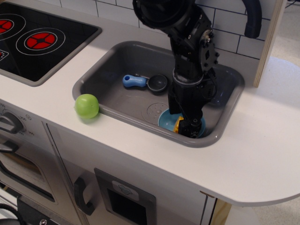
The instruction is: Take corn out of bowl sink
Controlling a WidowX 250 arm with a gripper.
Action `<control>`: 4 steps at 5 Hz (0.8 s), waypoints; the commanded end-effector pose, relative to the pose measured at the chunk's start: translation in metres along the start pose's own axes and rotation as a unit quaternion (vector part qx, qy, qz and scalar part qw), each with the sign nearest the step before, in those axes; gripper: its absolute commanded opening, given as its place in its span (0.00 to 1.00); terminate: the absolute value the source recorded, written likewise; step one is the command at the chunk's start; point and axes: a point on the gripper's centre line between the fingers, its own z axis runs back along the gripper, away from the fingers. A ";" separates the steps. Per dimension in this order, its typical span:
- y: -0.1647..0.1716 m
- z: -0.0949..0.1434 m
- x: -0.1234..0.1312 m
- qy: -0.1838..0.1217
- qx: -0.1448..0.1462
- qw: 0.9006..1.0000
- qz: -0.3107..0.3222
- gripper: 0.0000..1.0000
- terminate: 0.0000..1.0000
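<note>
Black robot gripper (pixel 191 127) reaches straight down into a round, shallow, light blue plastic bowl (pixel 165 121), with its tip low inside the bowl. Its fingers are dark and spread apart. A small yellow toy corn cob piece (pixel 178 125) sits inside the bowl, touching the left side of the gripper tip; only a sliver of it shows, because the gripper covers the rest. Whether the fingers actually hold the corn cannot be told.

The bowl rests on the floor of a rectangular grey plastic toy sink (pixel 117 89) with rounded corners, in the corner nearest the camera on the right side. A round drain mark (pixel 154 110) is just left of the bowl. Further back in the basin lies a small dark grey cup with a blue handle (pixel 146 82), well apart from the bowl.

A green ball (pixel 87 106) rests on the white counter (pixel 262 150) against the sink's front left rim. A black stovetop with red burner rings (pixel 40 41) fills the upper left.
</note>
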 end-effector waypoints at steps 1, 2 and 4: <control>0.007 -0.001 -0.005 0.002 -0.007 1.000 0.008 1.00 0.00; 0.011 0.001 -0.005 0.001 -0.008 1.000 0.015 0.00 0.00; 0.028 0.030 -0.011 -0.019 -0.029 0.999 0.039 0.00 0.00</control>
